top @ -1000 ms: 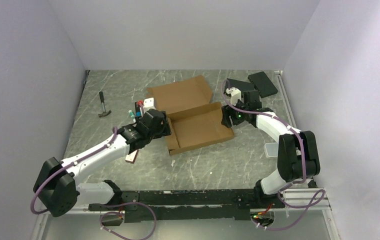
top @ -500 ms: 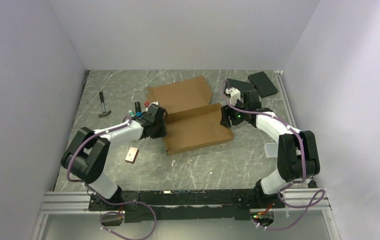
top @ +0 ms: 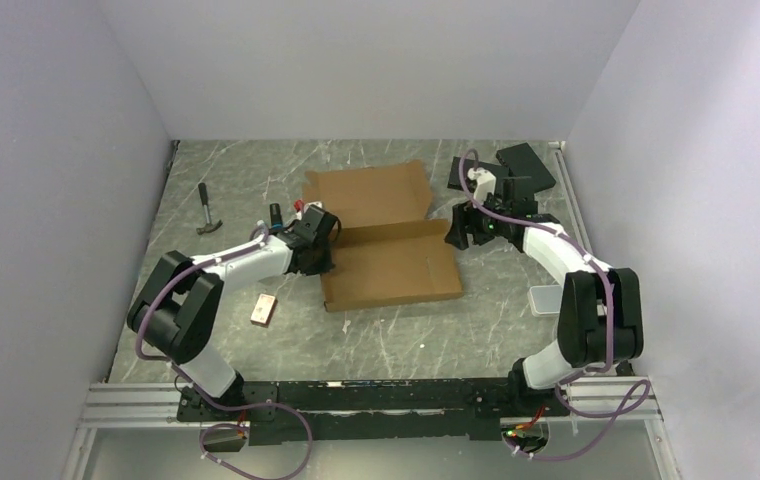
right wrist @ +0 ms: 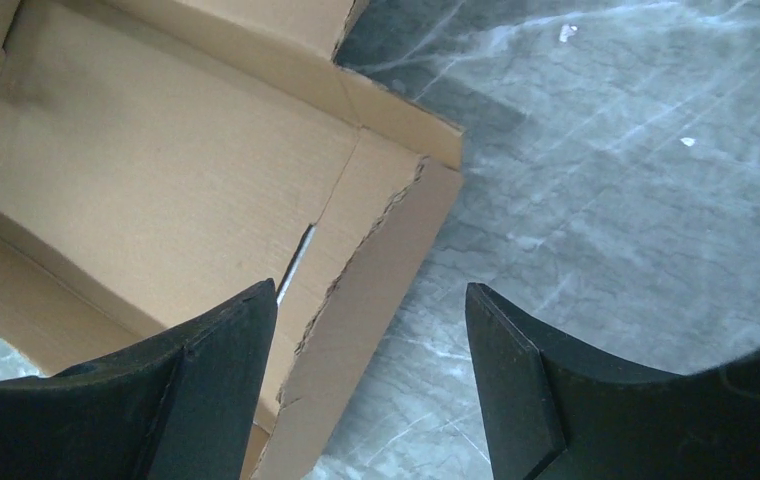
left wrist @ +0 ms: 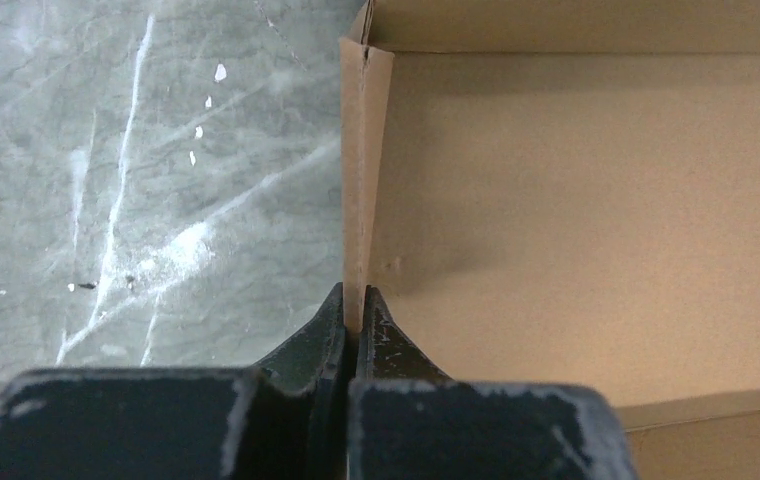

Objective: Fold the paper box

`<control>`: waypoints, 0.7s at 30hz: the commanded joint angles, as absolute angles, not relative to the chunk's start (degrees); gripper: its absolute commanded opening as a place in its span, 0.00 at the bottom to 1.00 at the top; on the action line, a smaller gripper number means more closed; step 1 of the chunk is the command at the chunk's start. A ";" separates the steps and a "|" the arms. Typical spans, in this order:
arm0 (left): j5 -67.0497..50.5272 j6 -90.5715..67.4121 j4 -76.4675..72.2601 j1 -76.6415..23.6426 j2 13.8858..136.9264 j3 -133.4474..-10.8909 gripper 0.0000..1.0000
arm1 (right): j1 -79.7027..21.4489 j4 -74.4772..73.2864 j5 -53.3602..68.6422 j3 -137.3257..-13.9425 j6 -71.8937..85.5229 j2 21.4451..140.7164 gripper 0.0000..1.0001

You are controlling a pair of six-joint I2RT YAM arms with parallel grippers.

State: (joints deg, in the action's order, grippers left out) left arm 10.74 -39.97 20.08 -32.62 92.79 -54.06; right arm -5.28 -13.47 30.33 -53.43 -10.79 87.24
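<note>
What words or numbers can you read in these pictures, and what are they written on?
None can be read.
The paper box is plain brown, with no print in either wrist view.
The small block and the little coloured things near the box's left side are too small to show any label.

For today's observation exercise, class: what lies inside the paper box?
Only bare brown cardboard shows inside the paper box; no loose item appears. The left tool pinches its side wall. The strip of floor behind that tool is covered.
</note>
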 commanded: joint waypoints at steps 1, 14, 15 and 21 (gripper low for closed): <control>15.94 -39.97 23.92 -35.25 89.53 -57.69 0.00 | -4.12 -11.59 32.90 -55.79 -8.70 84.92 0.73; 19.49 -45.81 26.80 -37.77 89.03 -56.78 0.00 | -9.49 -13.61 19.00 -58.58 -10.22 92.45 0.60; 19.55 -46.09 26.49 -37.79 89.03 -56.44 0.00 | -9.45 -13.50 18.83 -58.28 -10.20 92.38 0.58; 20.02 -47.61 24.81 -37.78 87.73 -54.10 0.00 | -8.07 -14.79 18.80 -58.61 -10.38 93.34 0.36</control>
